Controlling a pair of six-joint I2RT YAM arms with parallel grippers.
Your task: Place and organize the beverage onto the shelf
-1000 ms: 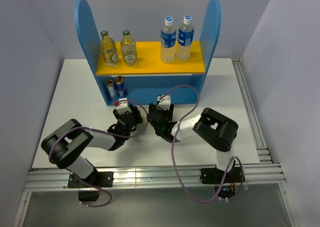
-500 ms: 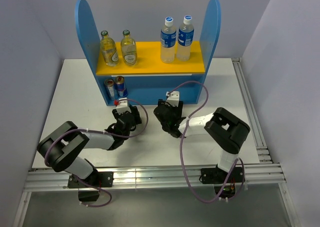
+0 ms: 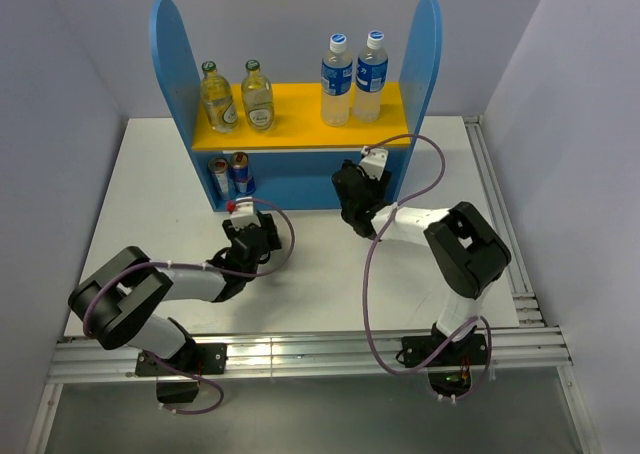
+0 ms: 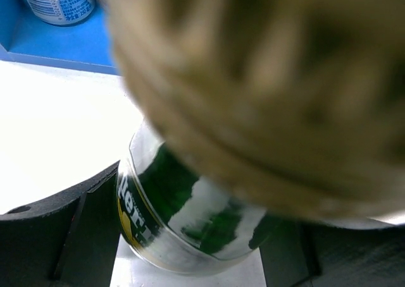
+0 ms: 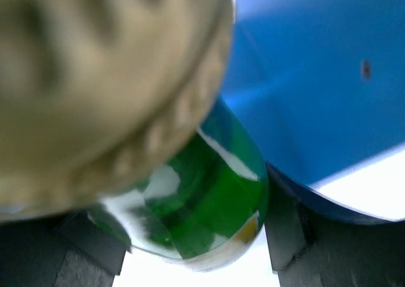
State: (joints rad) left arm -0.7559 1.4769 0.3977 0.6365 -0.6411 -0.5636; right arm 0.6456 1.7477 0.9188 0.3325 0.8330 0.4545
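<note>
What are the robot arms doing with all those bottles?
The left arm's fingers are shut on one green bottle over the white table. The right arm's fingers hold the other green bottle close to the blue shelf, by its lower level. Four bottles already stand on top, with two cans below.

Two blue-and-silver cans upright side by side, white table, grey walls
</note>
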